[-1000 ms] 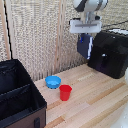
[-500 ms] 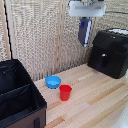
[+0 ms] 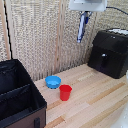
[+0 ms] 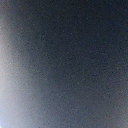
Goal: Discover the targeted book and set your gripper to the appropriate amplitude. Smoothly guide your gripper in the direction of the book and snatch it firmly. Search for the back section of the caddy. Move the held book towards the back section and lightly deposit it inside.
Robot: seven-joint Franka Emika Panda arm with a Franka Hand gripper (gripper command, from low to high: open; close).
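Note:
High in the exterior view, the white gripper (image 3: 84, 15) is shut on the top of the thin dark navy book (image 3: 81, 29). The book hangs edge-on and slightly tilted in front of the slatted wall. Its dark cover (image 4: 70, 55) fills the whole wrist view, so the fingers are hidden there. The black caddy (image 3: 30, 107) stands at the exterior view's lower left, far from the gripper. A divider splits it, and the back section (image 3: 11, 82) lies between that divider and the far wall. Nothing shows inside it.
A big black boxy appliance (image 3: 110, 52) stands on the wooden table (image 3: 95, 105) at the exterior view's right, just below and beside the hanging book. A blue bowl (image 3: 53, 81) and a red cup (image 3: 65, 92) sit between the caddy and the appliance.
The gripper has risen with the book, so the book now hangs beside the appliance's top. Bowl, cup and caddy have not moved.

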